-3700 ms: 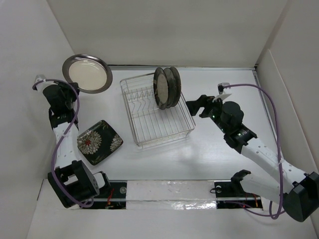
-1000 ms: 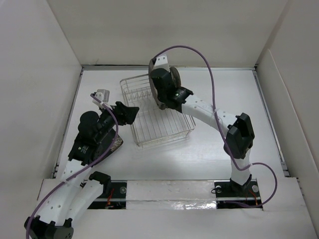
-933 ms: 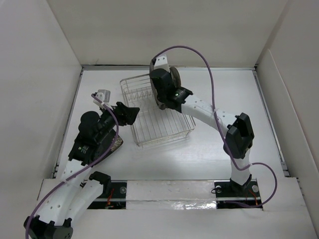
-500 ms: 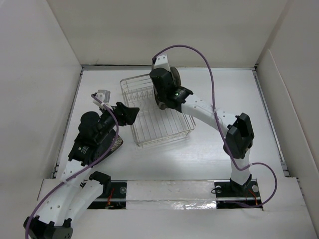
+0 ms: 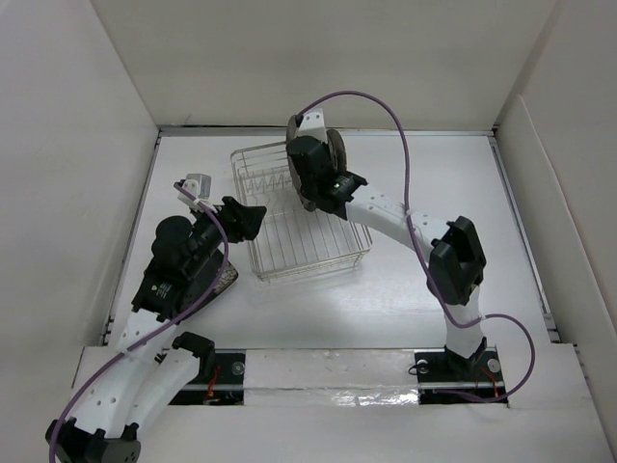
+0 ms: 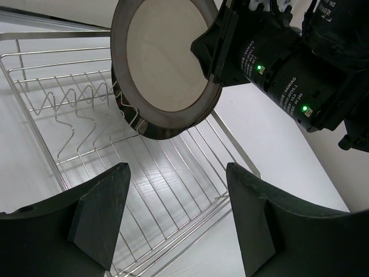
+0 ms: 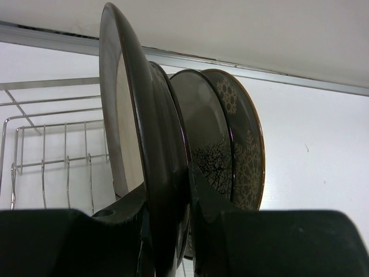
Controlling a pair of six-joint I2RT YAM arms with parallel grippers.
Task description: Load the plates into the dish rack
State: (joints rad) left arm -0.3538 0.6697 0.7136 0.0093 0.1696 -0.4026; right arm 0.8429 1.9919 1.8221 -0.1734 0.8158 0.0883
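Note:
My right gripper reaches over the dish rack and is shut on the rim of a round cream-centred plate, held upright on edge above the rack's prongs. In the right wrist view the plate sits edge-on between the fingers of that gripper. Two patterned dark plates stand in the rack just behind it. My left gripper hovers open at the rack's left side, nothing between its fingers. A square black floral plate peeks out from under the left arm.
White walls close in the table on the left, back and right. The rack's wire floor lies below the left gripper. The right arm's elbow and purple cable stretch across the table's right half.
The right arm has shifted slightly left with the cream-centred plate, and the rack has edged a little left with it. The left arm has moved to the rack's left side, jaws now wide.

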